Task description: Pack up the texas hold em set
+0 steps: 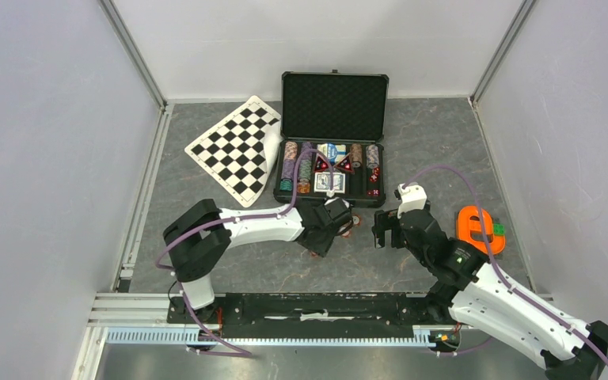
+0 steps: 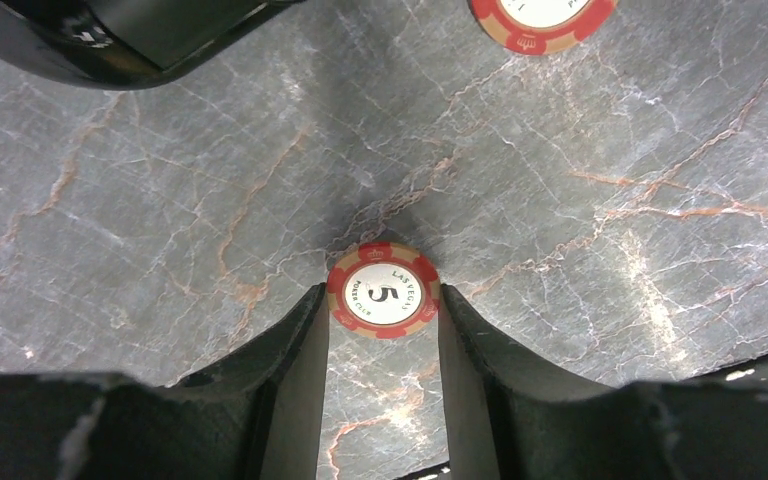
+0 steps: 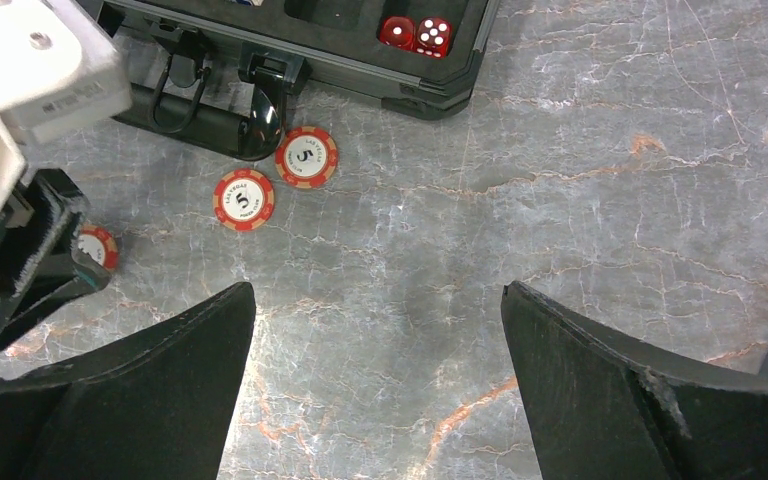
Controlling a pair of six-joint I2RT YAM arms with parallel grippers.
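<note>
- Case (image 1: 334, 186) lies open at the far middle of the table (image 1: 443, 142), its lid upright and its handle (image 3: 205, 105) on the side facing the arms.
- Its tray holds stowed chips (image 1: 289, 168) in rows, card decks (image 1: 329, 182), and red dice (image 3: 415, 32) in the compartment at the near right corner.
- Chip (image 2: 382, 291), red and white with a 5 on its face, sits in front of the case, face toward the left wrist camera.
- Left gripper (image 2: 382, 305) is clenched on this chip, one finger against each side of its edge. I cannot tell whether the chip is touching the table or just above it.
- Loose chips (image 3: 244, 199), two of the same kind, lie flat on the table just beside each other. One is right next to the handle's mount.
- Right gripper (image 3: 378, 295) hangs over bare table to the right of the left gripper, near the case's right front corner. Its jaws are spread wide with nothing between them.
- Board (image 1: 237, 146), checkered black and white, lies just left of the case.
- Orange object (image 1: 479, 229) sits on the table beside the right arm, well apart from the chips.
</note>
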